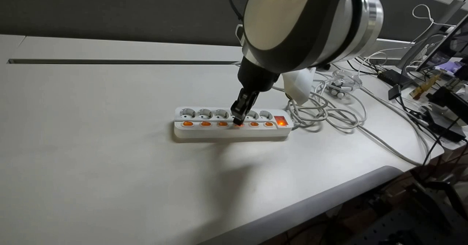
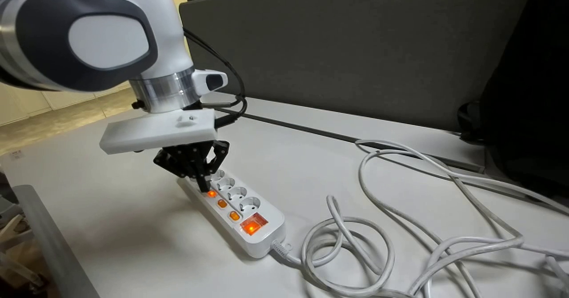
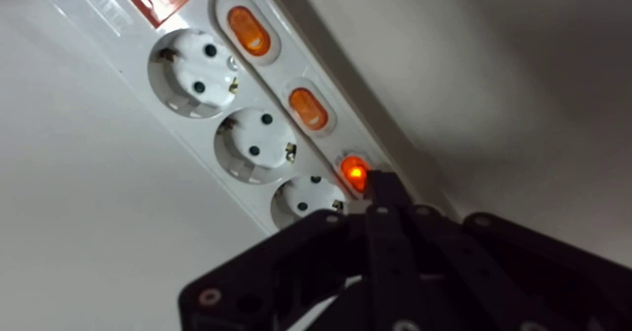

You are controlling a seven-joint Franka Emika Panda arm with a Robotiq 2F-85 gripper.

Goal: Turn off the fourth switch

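Closest to the lens, my gripper [image 3: 386, 185] crowds the lower middle of the wrist view, its dark linkages narrowing to one blunt tip: both fingers are pressed together with nothing pinched between them, since a single stiff prod suits a small rocker better than spread fingers would. That tip overlaps the lower right end of the fourth switch [image 3: 354, 169], which glows near the middle of the frame; whether I touch it or hang just above, I cannot tell. In an exterior view it counts fourth from the left along the white power strip [image 1: 219, 132], mid-frame on the white desk [image 1: 91, 157]; from the end with the main switch [image 2: 254, 223], also lit, it would be third, so I take the left-hand count as meant. I judge that I am set over the rocker's end farther from the main switch because that half should go down to put the light out. Two unlit switches [image 3: 308, 108] towards the upper middle of the wrist view lie apart from my tip, and a narrow press should spare them. The power cord [image 2: 351, 291] loops loosely at lower right, so I expect little tug, yet the strip could skid under a slanted push; straight down looks wisest.
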